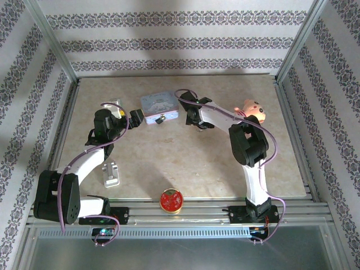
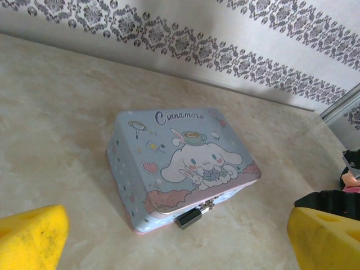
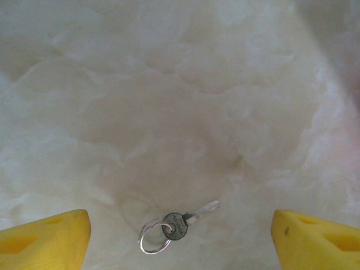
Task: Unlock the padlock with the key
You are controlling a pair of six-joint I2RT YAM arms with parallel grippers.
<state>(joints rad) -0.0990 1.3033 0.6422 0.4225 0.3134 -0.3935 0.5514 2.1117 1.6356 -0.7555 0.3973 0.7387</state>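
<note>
The tiny dark padlock hangs by its silvery shackle from the clasp on the front of a pale blue Cinnamoroll tin, whose lid is down. My left gripper hovers open just left of the tin, with yellow fingers wide apart and nothing between them. The small silver key lies flat on the table on a wire ring. My right gripper is low over the key, open, its fingers on either side of it and not touching it. From above, the tin sits between both grippers.
A silver metal bracket with a knob lies front left. A red round tin sits at the near edge of the table. A pink plush toy rests to the right of the right arm. Aluminium frame posts border the table.
</note>
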